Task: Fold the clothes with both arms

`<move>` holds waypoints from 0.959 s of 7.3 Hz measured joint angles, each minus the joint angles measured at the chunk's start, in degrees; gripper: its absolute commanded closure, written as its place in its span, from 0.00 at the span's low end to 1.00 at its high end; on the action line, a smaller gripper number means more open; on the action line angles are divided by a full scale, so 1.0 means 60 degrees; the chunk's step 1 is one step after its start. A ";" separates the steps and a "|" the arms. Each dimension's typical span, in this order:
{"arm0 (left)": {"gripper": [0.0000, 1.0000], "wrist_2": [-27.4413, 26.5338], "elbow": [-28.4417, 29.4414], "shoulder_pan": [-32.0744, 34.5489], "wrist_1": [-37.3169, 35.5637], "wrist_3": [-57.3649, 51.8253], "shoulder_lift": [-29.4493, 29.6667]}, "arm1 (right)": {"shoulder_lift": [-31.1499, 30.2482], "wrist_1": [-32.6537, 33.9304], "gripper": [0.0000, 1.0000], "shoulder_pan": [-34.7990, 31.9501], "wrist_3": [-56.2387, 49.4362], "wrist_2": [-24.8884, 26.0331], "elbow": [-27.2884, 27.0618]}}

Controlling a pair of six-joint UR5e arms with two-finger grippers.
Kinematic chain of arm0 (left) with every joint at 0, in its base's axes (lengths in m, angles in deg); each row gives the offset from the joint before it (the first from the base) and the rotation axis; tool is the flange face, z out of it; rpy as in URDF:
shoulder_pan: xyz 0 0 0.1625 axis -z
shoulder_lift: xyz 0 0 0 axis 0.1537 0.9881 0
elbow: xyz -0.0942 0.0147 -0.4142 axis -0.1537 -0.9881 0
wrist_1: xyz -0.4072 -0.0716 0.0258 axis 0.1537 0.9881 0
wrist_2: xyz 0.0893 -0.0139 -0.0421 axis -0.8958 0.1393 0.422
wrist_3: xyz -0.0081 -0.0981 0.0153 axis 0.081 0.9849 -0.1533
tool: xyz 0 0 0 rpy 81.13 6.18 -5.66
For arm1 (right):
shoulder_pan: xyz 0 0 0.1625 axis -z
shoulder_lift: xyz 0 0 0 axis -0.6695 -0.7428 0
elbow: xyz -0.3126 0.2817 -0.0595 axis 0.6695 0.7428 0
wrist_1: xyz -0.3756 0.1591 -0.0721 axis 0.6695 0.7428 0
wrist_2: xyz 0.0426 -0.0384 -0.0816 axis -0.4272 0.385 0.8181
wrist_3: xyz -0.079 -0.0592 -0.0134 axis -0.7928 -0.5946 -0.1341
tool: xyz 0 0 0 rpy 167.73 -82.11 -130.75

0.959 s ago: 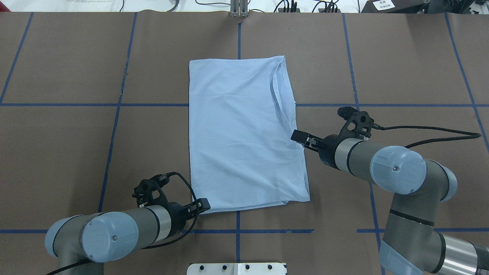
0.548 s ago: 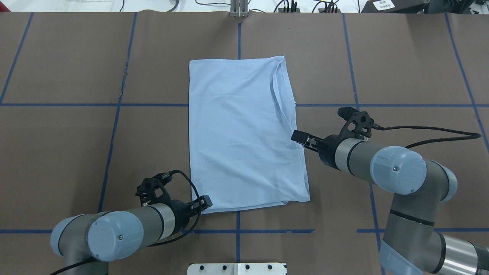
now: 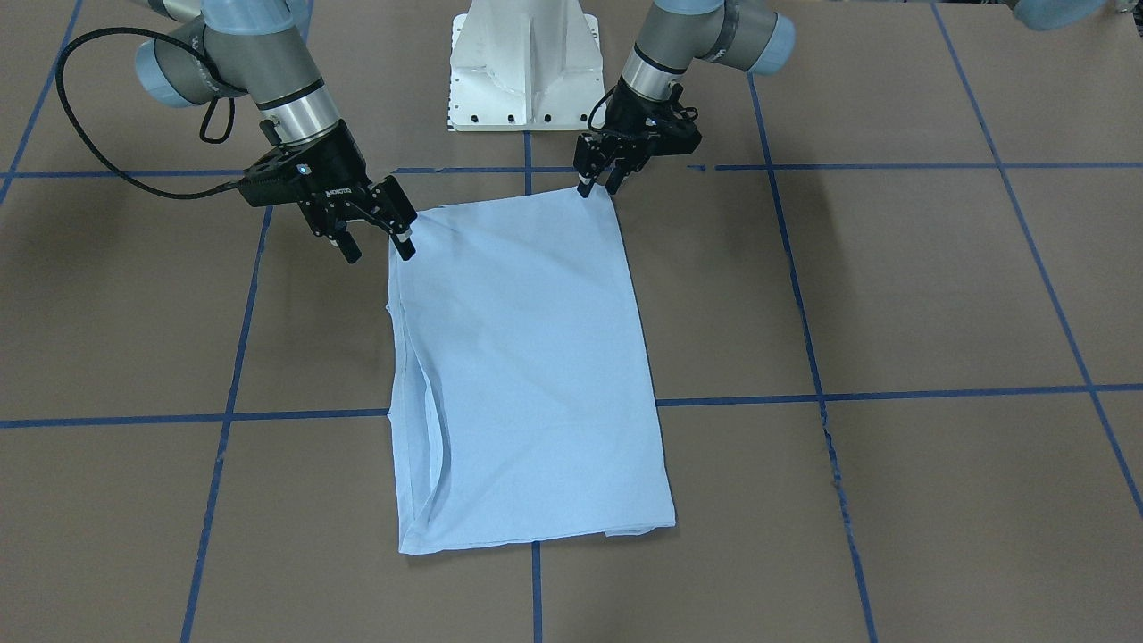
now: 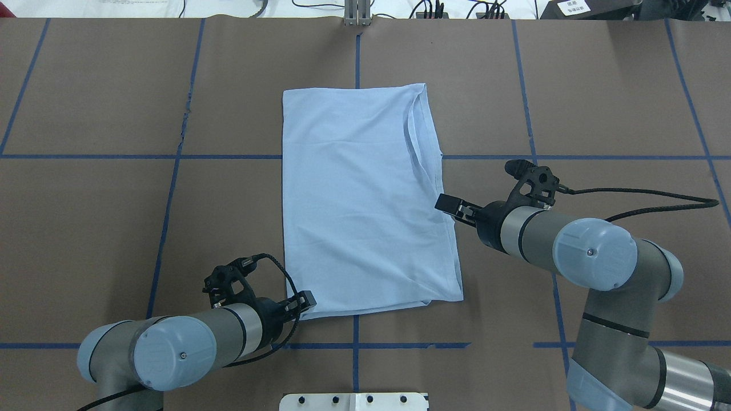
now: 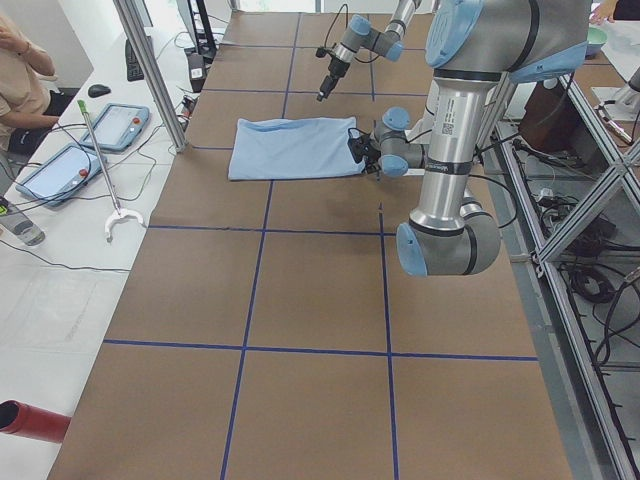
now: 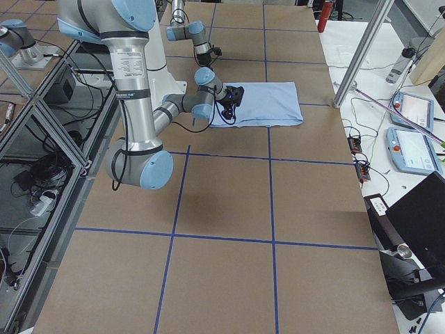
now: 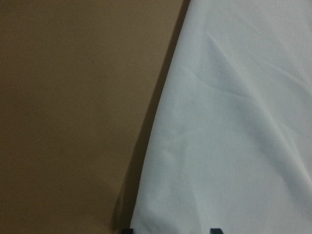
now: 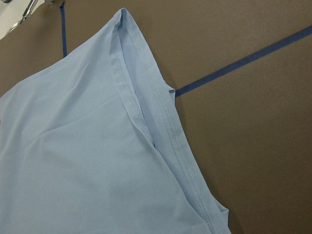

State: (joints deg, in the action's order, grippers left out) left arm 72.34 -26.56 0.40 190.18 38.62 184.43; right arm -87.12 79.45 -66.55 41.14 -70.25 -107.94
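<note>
T-shirt [image 4: 365, 200] folded flat — long axis front-to-back, open edges rt side.

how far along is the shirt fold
Done: the T-shirt lies flat, folded into a long rectangle. In hand: the left pincer sits open at its near corner, the right pincer open at its side edge; no cloth lifted. Left: grasping and probably folding it across.

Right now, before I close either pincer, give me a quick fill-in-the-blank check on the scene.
1. The T-shirt is light ___.
2. The left pincer sits at the T-shirt's near-left ___.
3. The right pincer has its jaws ___.
Missing words: blue; corner; open.
</note>
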 measured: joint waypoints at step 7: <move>0.52 -0.0011 0.0133 -0.0002 0.0004 -0.0021 0.0056 | 0.0007 0.0004 0.00 0.0000 0.0000 0.0025 0.0015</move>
State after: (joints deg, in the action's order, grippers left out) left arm 72.27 -25.76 0.39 190.21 38.49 184.77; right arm -87.08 79.47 -66.55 41.14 -70.10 -107.85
